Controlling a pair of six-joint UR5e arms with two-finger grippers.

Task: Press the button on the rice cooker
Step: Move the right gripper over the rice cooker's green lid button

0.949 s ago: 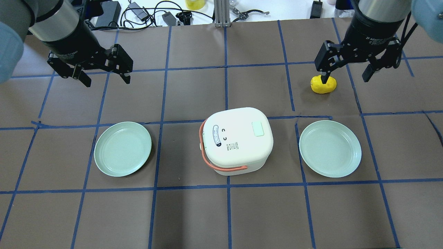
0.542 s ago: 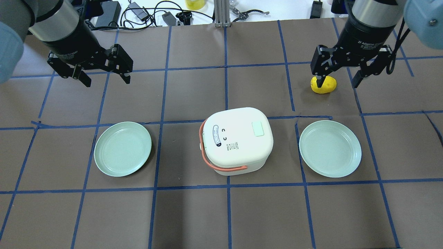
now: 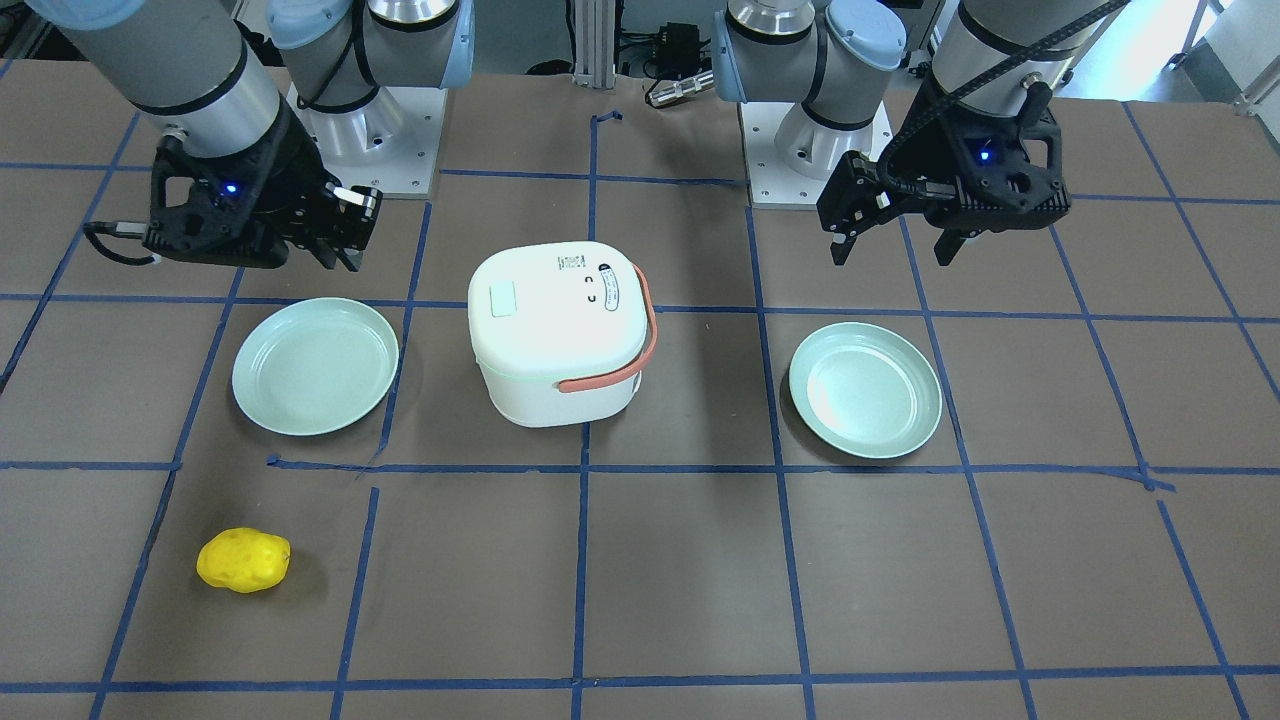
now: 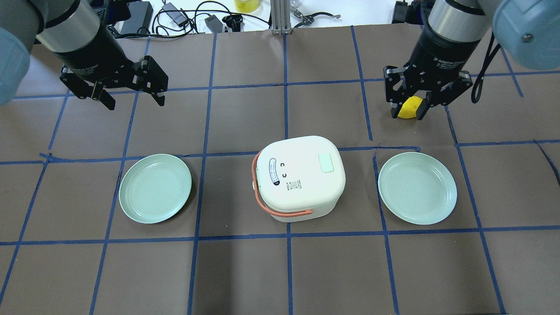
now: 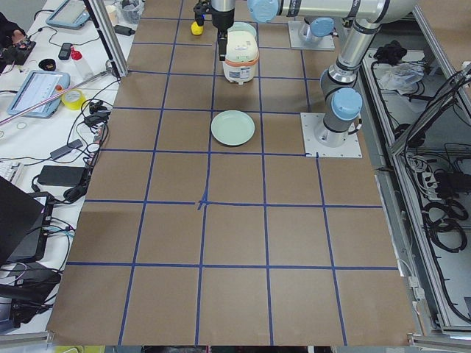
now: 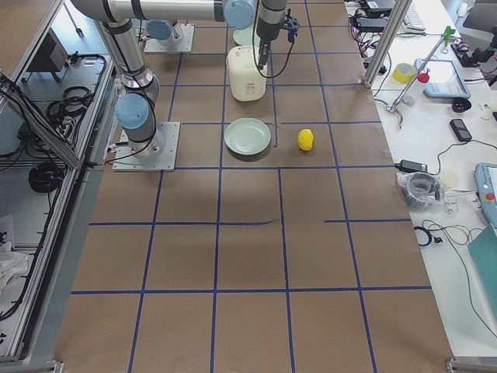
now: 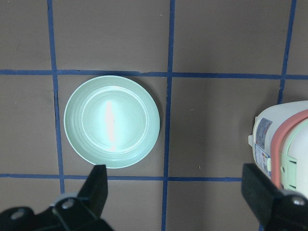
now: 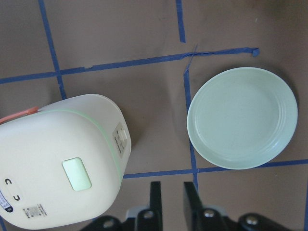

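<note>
Fingers of the right gripper (image 4: 409,114), splayed wide a second ago, now pinch almost together on nothing at far right, apparently to poke the pale button (image 4: 326,162) on the rice cooker (image 4: 299,183), mid-table between two plates (image 4: 155,188); the left gripper (image 4: 135,103) hangs spread.

Illumination bright and even, from overhead. Soft shadows lie beside the rice cooker (image 4: 299,177) on the bench (image 4: 245,271). Specular streak on plate (image 7: 111,121). Close views sharp; side views show little detail.
</note>
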